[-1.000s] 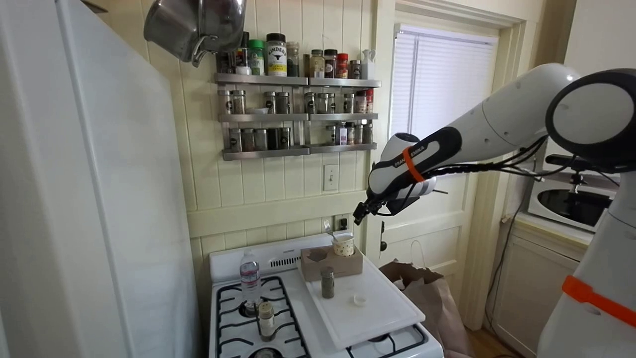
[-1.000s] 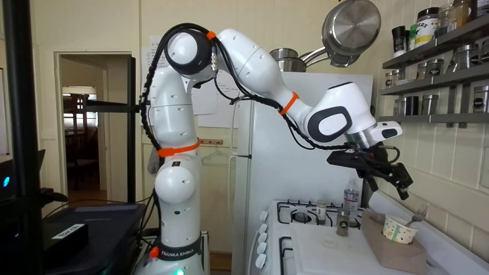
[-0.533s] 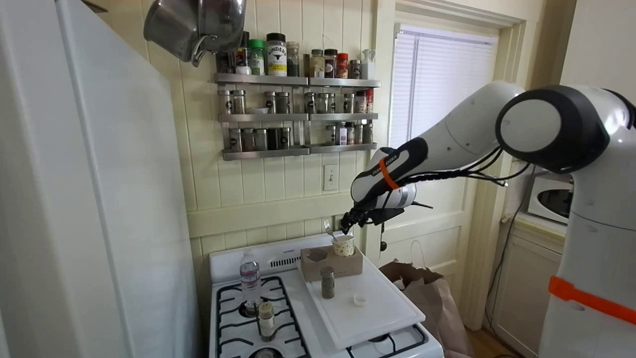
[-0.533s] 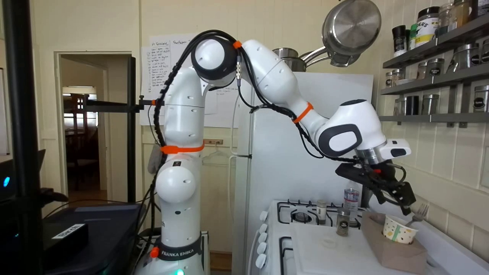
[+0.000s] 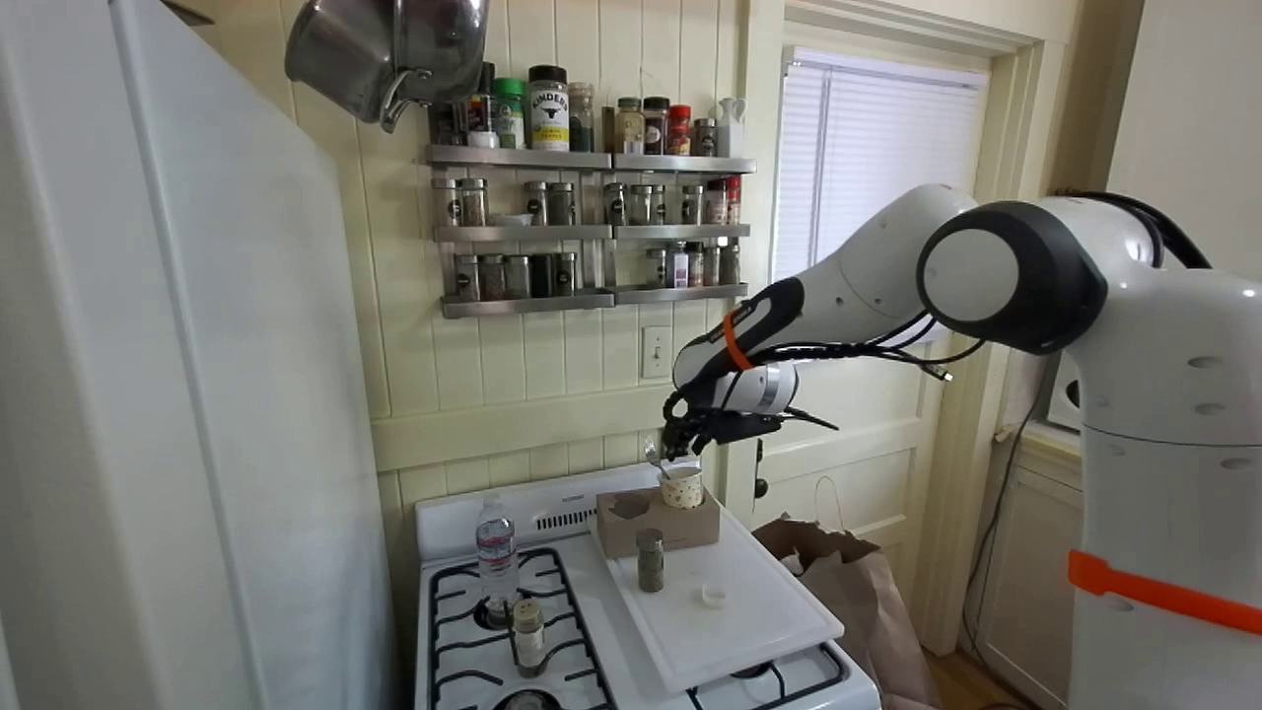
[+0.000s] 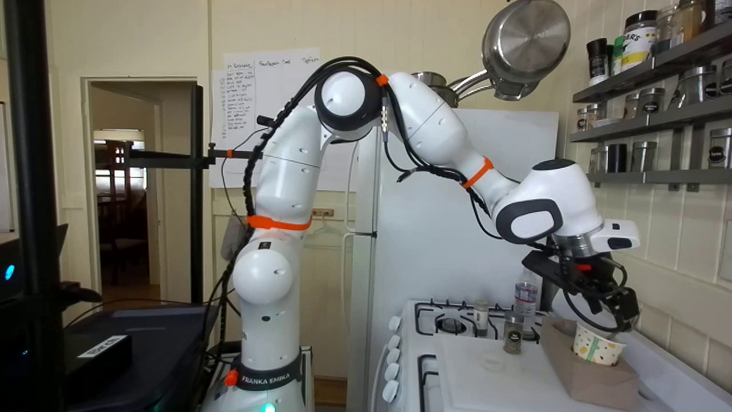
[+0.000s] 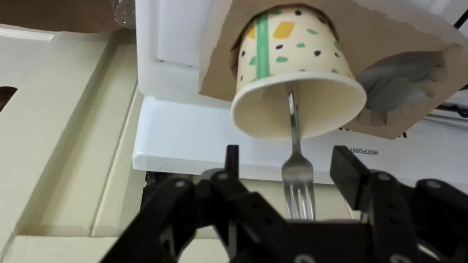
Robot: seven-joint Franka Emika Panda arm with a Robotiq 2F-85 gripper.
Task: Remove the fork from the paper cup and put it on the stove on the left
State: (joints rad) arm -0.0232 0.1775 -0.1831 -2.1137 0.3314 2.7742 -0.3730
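Note:
The silver fork stands tilted in the speckled paper cup, tines out, in the wrist view. It also shows in an exterior view. The cup, in both exterior views, sits in a hole of a brown cardboard holder. My gripper is open, with its fingers on both sides of the fork's head and apart from it. In an exterior view the gripper is just above the cup and hides the fork's tines. The white stove has black grates on its left side.
The cardboard holder stands on a white slab over the stove's right side. A spice jar and a small pale ring are on the slab. A water bottle and a shaker stand on the left grates.
The arm has moved toward the back wall and down, bringing the open gripper from above the cup to around the fork's head. The fork and cup have not moved.

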